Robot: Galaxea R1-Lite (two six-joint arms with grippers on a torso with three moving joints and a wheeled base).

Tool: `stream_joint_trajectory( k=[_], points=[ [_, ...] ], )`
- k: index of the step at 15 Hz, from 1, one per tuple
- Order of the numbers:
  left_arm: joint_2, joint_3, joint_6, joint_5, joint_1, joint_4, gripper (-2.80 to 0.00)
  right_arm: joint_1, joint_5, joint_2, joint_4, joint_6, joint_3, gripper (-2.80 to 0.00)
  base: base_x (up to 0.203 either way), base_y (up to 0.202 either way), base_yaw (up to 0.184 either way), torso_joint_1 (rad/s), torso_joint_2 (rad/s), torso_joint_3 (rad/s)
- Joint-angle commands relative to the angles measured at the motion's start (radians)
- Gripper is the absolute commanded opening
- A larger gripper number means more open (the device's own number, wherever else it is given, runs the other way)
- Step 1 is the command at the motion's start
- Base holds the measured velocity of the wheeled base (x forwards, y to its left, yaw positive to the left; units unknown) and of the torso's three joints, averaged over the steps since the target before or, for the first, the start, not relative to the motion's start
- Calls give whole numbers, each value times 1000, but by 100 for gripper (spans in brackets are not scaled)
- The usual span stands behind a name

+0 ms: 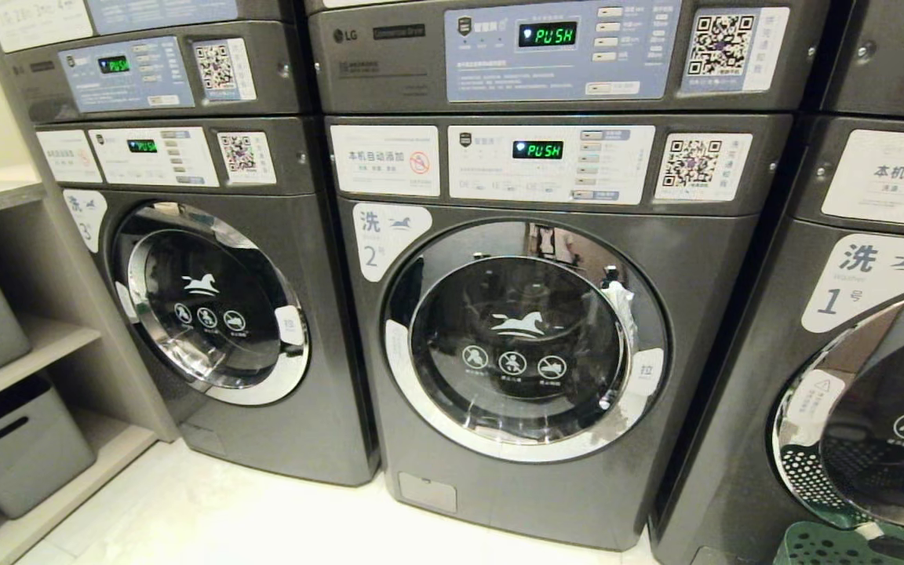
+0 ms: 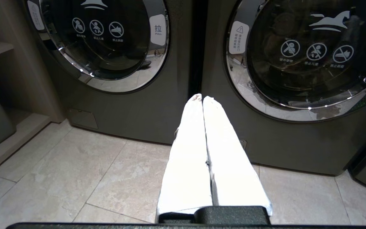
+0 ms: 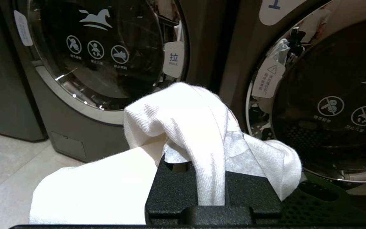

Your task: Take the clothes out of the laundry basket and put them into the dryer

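A white cloth is draped over my right gripper, which is shut on it; a strip of the fabric runs down between the jaws and hides the fingertips. Below it shows the rim of the green perforated laundry basket, also at the bottom right of the head view. The grey washer marked 2 stands straight ahead with its round door closed. My left gripper is shut and empty, low over the tiled floor and pointing at the gap between two machines. Neither arm shows in the head view.
Machines 3 and 1 flank the middle one, both doors closed, with more units stacked above. Shelves with grey bins stand at the left. Pale floor tiles lie in front.
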Motion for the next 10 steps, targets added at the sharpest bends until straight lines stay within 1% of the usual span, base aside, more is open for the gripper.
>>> stream_joint_trajectory(
  k=[1, 6, 8, 10],
  points=[
    [-2, 2, 1, 0, 0, 0, -280, 0, 1, 1, -1, -1, 18, -280, 0, 194, -1, 1, 0, 4],
    [-2, 2, 1, 0, 0, 0, -280, 0, 2, 1, -1, -2, 18, -280, 0, 189, 0, 2, 5, 5],
    [-2, 2, 1, -1, 0, 0, -280, 0, 2, 1, -1, -3, 18, -280, 0, 92, 0, 2, 2, 5],
    [-2, 2, 3, -1, 0, 0, -280, 0, 2, 1, -1, -2, 18, -280, 0, 0, 0, 0, 0, 0]
  ],
)
